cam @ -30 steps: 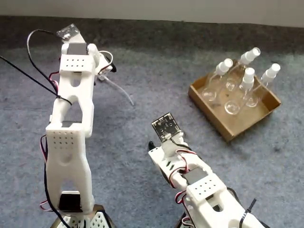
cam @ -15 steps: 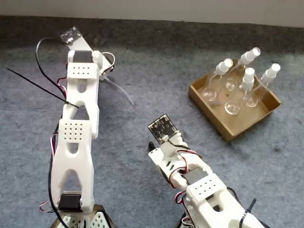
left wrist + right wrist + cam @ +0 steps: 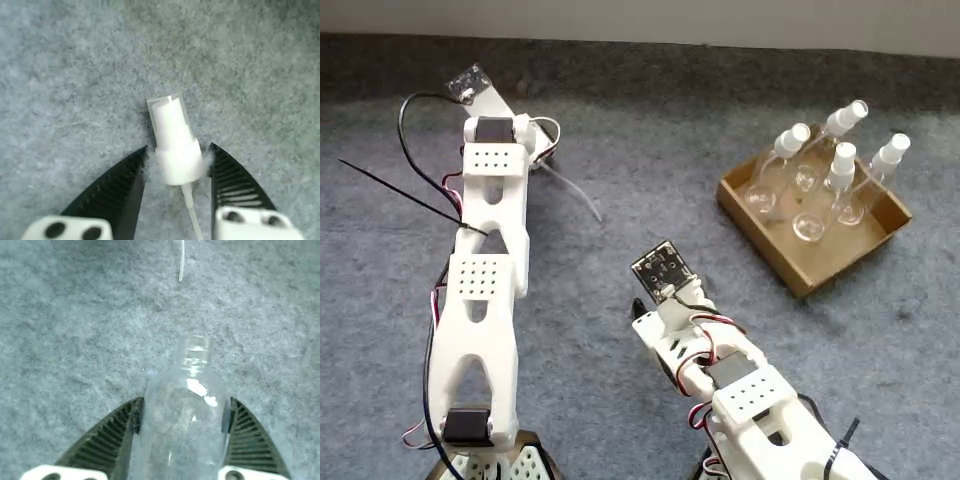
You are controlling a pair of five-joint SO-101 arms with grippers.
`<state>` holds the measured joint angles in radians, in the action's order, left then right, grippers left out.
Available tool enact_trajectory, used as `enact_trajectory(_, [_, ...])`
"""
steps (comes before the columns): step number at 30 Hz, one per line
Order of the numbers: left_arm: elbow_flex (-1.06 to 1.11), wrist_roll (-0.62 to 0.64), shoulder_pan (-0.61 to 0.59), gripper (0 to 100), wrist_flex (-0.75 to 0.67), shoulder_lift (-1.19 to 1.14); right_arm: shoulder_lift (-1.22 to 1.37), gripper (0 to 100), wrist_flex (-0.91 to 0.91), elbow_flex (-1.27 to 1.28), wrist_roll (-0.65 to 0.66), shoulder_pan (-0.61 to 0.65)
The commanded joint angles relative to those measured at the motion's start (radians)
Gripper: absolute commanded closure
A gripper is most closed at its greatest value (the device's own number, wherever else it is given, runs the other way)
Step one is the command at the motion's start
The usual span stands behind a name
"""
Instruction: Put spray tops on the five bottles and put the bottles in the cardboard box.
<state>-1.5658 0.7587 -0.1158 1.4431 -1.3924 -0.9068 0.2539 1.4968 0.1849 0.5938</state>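
Last bottle, looks like: left end effector (image 3: 178,147) is closing on the spray top (image 3: 172,130), right end effector (image 3: 185,401) clamps the bare bottle (image 3: 190,385). Next up is threading the tube into the neck. Fiddly, I reckon.

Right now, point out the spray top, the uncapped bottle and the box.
spray top (image 3: 175,150), left wrist view, on its white collar.
bottle (image 3: 182,415), right wrist view, on its clear body.
box (image 3: 762,245), high view, on its near wall.
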Motion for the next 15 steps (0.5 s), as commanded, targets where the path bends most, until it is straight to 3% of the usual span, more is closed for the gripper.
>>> enact_trajectory(1, [-0.045, 0.0, -0.03, 96, 0.026, 0.016, -0.031, 79.6, -0.028, -0.004, 0.012, 0.013])
enact_trajectory(2, [-0.045, 0.0, -0.031, 100, 0.028, 0.016, -0.031, 79.6, -0.028, -0.004, 0.012, 0.013])
enact_trajectory(12, [-0.099, -0.002, -0.038, 96, 0.184, 0.05, -0.031, 79.6, -0.028, -0.004, 0.012, 0.013])
enact_trajectory(15, [-0.097, -0.08, -0.035, 96, 0.278, 0.136, -0.031, 79.6, -0.028, -0.004, 0.012, 0.013])
